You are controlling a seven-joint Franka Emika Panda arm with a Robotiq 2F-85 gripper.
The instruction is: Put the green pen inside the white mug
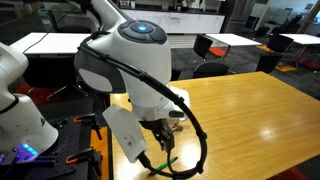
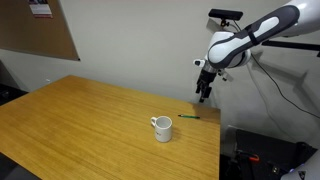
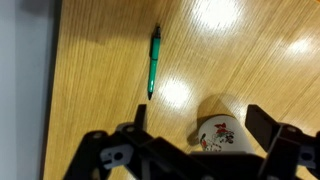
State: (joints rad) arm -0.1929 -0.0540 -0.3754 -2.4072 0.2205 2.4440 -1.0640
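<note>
Arm (image 2: pixel 245 38): reaches in from the right of the scene, elbow bent, forearm sloping down towards the wrist.
Wrist (image 2: pixel 210 68): turned so the tool points straight down.
End effector (image 2: pixel 203 97): held aloft, vertical; in the wrist view its dark fingers (image 3: pixel 140 116) stand wide apart.

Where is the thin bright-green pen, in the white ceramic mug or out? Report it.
Out. The thin bright-green pen lies flat on the wooden table, apart from the white ceramic mug.

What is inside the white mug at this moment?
Nothing sticks out of the white mug; its bottom is hidden by its wall. The green pen lies on the table, apart.
</note>
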